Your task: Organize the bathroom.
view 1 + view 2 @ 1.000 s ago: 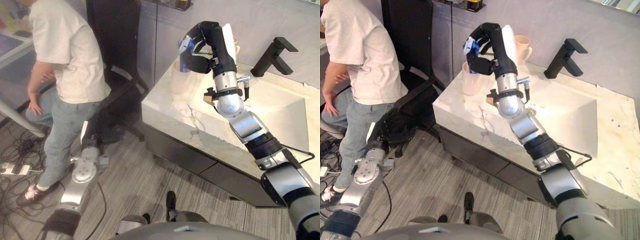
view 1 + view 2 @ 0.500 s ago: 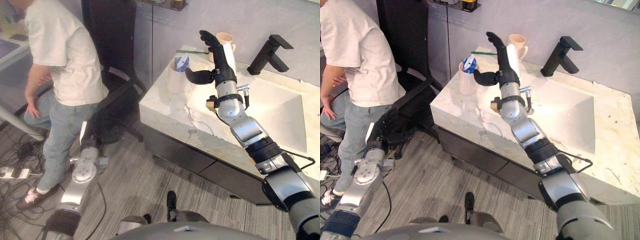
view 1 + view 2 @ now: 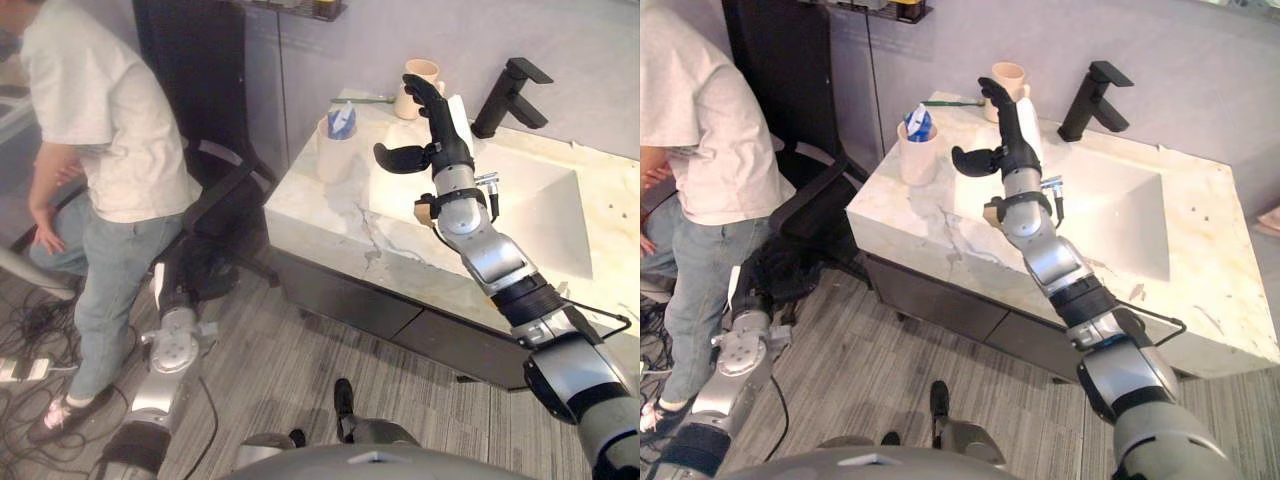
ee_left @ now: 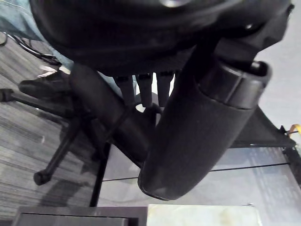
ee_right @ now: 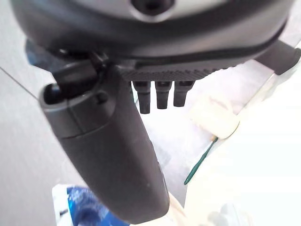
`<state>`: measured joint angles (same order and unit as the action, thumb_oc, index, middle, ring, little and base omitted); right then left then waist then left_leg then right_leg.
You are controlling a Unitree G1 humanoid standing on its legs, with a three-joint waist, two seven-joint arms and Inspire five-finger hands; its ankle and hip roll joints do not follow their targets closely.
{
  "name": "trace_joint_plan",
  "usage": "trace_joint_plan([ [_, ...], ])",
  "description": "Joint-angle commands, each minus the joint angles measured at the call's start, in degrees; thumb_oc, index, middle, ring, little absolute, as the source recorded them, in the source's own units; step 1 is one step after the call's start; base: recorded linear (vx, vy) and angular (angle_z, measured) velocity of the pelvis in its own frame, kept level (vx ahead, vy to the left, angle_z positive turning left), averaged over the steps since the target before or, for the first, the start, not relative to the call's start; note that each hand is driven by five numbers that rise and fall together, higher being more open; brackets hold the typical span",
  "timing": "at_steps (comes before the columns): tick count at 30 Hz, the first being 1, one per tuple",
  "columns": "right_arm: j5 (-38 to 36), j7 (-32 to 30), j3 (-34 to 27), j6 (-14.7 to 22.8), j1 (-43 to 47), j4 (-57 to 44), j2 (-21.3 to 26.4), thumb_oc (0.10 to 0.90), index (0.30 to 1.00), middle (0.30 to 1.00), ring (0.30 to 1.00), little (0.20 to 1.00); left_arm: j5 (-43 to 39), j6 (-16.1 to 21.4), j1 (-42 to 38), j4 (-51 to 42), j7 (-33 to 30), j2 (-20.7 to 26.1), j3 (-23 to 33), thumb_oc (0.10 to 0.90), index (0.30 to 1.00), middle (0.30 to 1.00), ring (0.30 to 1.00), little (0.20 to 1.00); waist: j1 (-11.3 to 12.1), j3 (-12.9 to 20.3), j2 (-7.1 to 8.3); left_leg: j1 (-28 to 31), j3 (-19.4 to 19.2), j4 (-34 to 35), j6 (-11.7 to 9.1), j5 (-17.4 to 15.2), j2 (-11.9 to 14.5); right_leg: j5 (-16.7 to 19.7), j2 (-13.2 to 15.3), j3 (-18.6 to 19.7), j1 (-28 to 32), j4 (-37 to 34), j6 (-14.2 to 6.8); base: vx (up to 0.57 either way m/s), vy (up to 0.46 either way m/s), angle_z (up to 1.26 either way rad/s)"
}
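Right robot hand (image 3: pixel 1005 130) hovers spread over the bench (image 3: pixel 940 215), fingers straight, thumb out, holding nothing. The toothbrush (image 3: pixel 952 102), slim and green-handled, lies flat on the bench just behind the white cup (image 3: pixel 915 155), toward the wall. From the right robot hand it lies ahead and to the robot's left, its long axis running roughly along the wall, between the cup and the beige mug (image 3: pixel 1005 85). The cup holds a blue-and-white tube (image 3: pixel 919 122). Left robot hand (image 4: pixel 155 89) hangs open beside the floor chair, well apart; the right is judged nearer.
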<state>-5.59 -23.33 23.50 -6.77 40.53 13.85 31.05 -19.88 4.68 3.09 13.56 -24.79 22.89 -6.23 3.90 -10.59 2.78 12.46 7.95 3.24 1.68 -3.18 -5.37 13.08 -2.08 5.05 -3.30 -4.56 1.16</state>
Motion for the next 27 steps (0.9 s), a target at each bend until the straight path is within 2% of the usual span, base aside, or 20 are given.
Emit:
trace_joint_plan([
  [1,-0.9,-5.8,-7.4,6.6,3.1,-1.5,4.9,0.8,0.9,0.9,0.9,0.9,1.0,5.9,-1.6,0.2,-2.3,2.3,0.2,0.8,0.9,0.9,0.9,0.9,-1.1,4.9,1.42,-4.3,-0.8,-0.2,1.6,-0.9,-0.3,-5.6,2.1,0.1,3.0,0.1,-4.8,-0.19,0.089,-0.19],
  [6,-5.2,-8.3,-17.3,12.9,-4.2,-6.4,12.1,0.8,0.9,0.9,0.9,0.9,2.4,6.4,-1.3,9.1,-3.5,1.7,0.4,0.8,0.9,0.9,0.9,0.9,-4.3,4.2,1.5,-4.0,-2.9,0.7,2.1,-0.6,-0.5,-3.7,2.0,1.2,0.2,1.0,-6.3,-0.18,0.082,-0.23],
  [7,-5.2,-8.3,-17.4,12.9,-4.3,-6.5,12.1,0.8,0.9,0.9,0.9,0.9,2.4,6.5,-1.3,9.2,-3.5,1.8,0.3,0.8,0.9,0.9,0.9,0.9,-4.2,4.2,1.5,-3.9,-2.9,0.8,2.1,-0.6,-0.5,-3.8,1.9,1.2,0.1,1.0,-6.3,-0.12,0.061,-0.22],
  [11,-11.3,-11.1,-30.5,21.1,-14.5,-8.0,18.4,0.8,0.9,0.9,0.9,0.9,3.8,7.0,-1.7,18.5,-3.4,1.8,0.4,0.8,0.9,0.9,0.9,0.9,-7.9,3.4,1.84,-4.2,-5.2,1.8,2.5,-0.1,-0.7,-1.1,2.0,1.2,-3.8,4.1,-8.2,-0.14,0.068,-0.2],
  [12,-12.0,-11.3,-31.7,21.9,-15.6,-7.9,18.7,0.8,0.9,0.9,0.9,0.9,4.1,6.9,-1.8,19.1,-3.4,1.8,0.5,0.8,0.9,0.9,0.9,0.9,-8.1,3.3,1.9,-4.3,-5.4,1.8,2.5,-0.1,-0.7,-1.0,2.0,1.1,-4.0,4.4,-8.3,-0.1,0.033,-0.23],
  [13,-13.7,-12.5,-37.5,25.2,-21.7,-8.5,18.8,0.8,0.9,0.9,0.9,0.9,3.9,6.8,-1.8,22.1,-3.4,1.9,0.8,0.8,0.9,0.9,0.9,0.9,-9.4,3.1,1.94,-4.2,-6.9,1.8,2.6,-0.5,-0.4,-0.3,2.3,-0.6,-5.0,5.8,-9.2,-0.1,0.009,-0.2],
  [14,-13.6,-13.4,-39.6,26.1,-24.0,-8.5,18.7,0.8,0.9,0.9,0.9,0.9,3.7,6.6,-1.7,23.1,-3.4,1.7,1.4,0.8,0.9,0.9,0.9,0.9,-9.9,2.9,2.1,-4.2,-7.9,1.8,2.6,-0.4,-0.3,0.2,2.8,-1.6,-5.5,6.4,-9.5,-0.08,0.009,-0.2],
  [15,-13.6,-14.1,-40.3,26.1,-24.6,-8.5,18.7,0.8,0.9,0.9,0.9,0.9,3.8,6.5,-1.6,23.4,-3.4,1.6,1.6,0.8,0.9,0.9,0.9,0.9,-10.0,3.0,2.01,-4.2,-8.1,1.8,2.6,-0.7,-0.1,-0.1,2.8,-1.9,-5.6,6.5,-9.6,-0.09,-0.024,-0.37],
  [16,-16.9,-15.2,-44.0,27.6,-28.3,-7.1,19.2,0.8,0.9,0.9,0.9,0.9,2.9,6.6,-1.2,26.2,-3.1,1.3,2.4,0.8,0.9,0.9,0.9,0.9,-10.5,3.0,1.74,-3.9,-10.3,1.8,2.7,-1.3,0.8,-0.9,3.5,-3.7,-5.6,8.4,-9.9,-0.08,-0.036,-0.85],
  [17,-17.8,-15.9,-45.8,28.4,-29.9,-5.6,19.5,0.8,0.9,0.9,0.9,0.9,2.8,6.9,-1.3,27.9,-2.7,1.2,2.8,0.8,0.9,0.9,0.9,0.9,-10.8,3.2,1.74,-4.2,-11.3,1.8,2.8,-1.1,1.1,-1.1,3.9,-3.9,-5.8,9.3,-9.9,-0.12,-0.059,-1.29],
  [18,-16.8,-18.1,-46.9,27.7,-30.9,-4.4,19.7,0.8,0.9,0.9,0.9,0.9,2.4,7.3,-1.5,28.9,-1.8,1.1,2.8,0.8,0.9,0.9,0.9,0.9,-10.8,3.4,1.62,-4.3,-11.9,1.8,2.8,-1.2,1.4,-1.7,4.1,-4.0,-5.8,10.1,-9.9,-0.11,-0.062,-1.19],
  [19,-19.2,-18.0,-49.5,29.6,-34.3,-0.7,20.3,0.8,0.9,0.9,0.9,0.9,0.8,9.4,-1.8,31.1,-1.5,0.6,3.4,0.8,0.9,0.9,0.9,0.9,-11.2,3.5,1.2,-4.5,-12.8,1.8,2.9,-1.2,2.3,-3.6,4.9,-4.5,-5.0,12.2,-9.5,-0.08,-0.052,-0.82],
  [20,-19.9,-18.0,-50.0,29.8,-34.9,-0.1,20.4,0.8,0.9,0.9,0.9,0.9,0.7,9.8,-1.9,31.4,-1.7,0.5,3.4,0.8,0.9,0.9,0.9,0.9,-11.1,3.6,1.21,-4.8,-13.0,1.8,2.9,-0.9,2.4,-3.7,5.1,-4.5,-5.0,12.4,-9.4,-0.11,-0.082,-0.47],
  [21,-23.1,-18.4,-51.8,30.0,-37.0,2.7,20.3,0.8,0.9,0.9,0.9,0.9,0.6,11.4,-2.2,33.0,-2.6,0.3,3.8,0.8,0.9,0.9,0.9,0.9,-11.0,4.1,0.96,-5.4,-13.9,1.8,2.9,-0.6,3.1,-5.3,6.1,-5.1,-4.1,13.6,-9.1,-0.1,-0.118,-0.39],
  [22,-27.9,-16.9,-53.3,31.6,-38.6,7.1,19.3,0.8,0.9,0.9,0.9,0.9,-0.1,12.4,-2.8,35.3,-2.6,0.3,4.2,0.8,0.9,0.9,0.9,0.9,-10.8,4.4,0.76,-5.8,-14.9,1.8,2.9,-0.6,4.0,-7.4,7.4,-6.3,-2.3,14.9,-8.9,-0.09,-0.111,-0.46],
  [23,-28.1,-16.7,-53.3,31.7,-38.6,7.3,19.4,0.8,0.9,0.9,0.9,0.9,-0.1,12.5,-2.9,35.4,-2.6,0.4,4.2,0.8,0.9,0.9,0.9,0.9,-10.7,4.4,0.8,-6.0,-15.0,1.8,2.8,-0.3,4.0,-7.1,7.4,-6.2,-2.4,14.8,-8.9,-0.08,-0.148,-0.53],
  [24,-32.0,-15.8,-54.6,31.8,-39.8,11.3,18.0,0.8,0.9,0.9,0.9,0.9,-1.3,12.8,-3.4,37.7,-2.4,0.5,4.4,0.8,0.9,0.9,0.9,0.9,-10.4,4.8,0.78,-6.7,-16.1,1.8,2.7,0.0,4.8,-7.9,8.7,-7.4,-1.1,15.8,-8.8,-0.05,-0.088,-0.42],
  [25,-32.0,-15.8,-54.6,31.8,-39.8,11.3,18.0,0.8,0.9,0.9,0.9,0.9,-1.3,12.8,-3.4,37.7,-2.4,0.5,4.4,0.8,0.9,0.9,0.9,0.9,-10.4,4.8,0.78,-6.7,-16.1,1.8,2.7,0.0,4.8,-7.9,8.7,-7.4,-1.1,15.8,-8.8,-0.07,-0.209,-0.43],
  [27,-34.6,-14.6,-55.1,30.4,-41.7,20.3,14.5,0.8,0.9,0.9,0.9,0.9,-2.6,12.8,-4.0,41.4,-1.5,0.9,4.8,0.8,0.9,0.9,0.9,0.9,-9.1,5.3,1.15,-8.0,-17.4,1.4,2.3,0.8,5.8,-9.1,10.7,-9.0,2.0,16.6,-9.1,-0.06,-0.252,-0.44],
])
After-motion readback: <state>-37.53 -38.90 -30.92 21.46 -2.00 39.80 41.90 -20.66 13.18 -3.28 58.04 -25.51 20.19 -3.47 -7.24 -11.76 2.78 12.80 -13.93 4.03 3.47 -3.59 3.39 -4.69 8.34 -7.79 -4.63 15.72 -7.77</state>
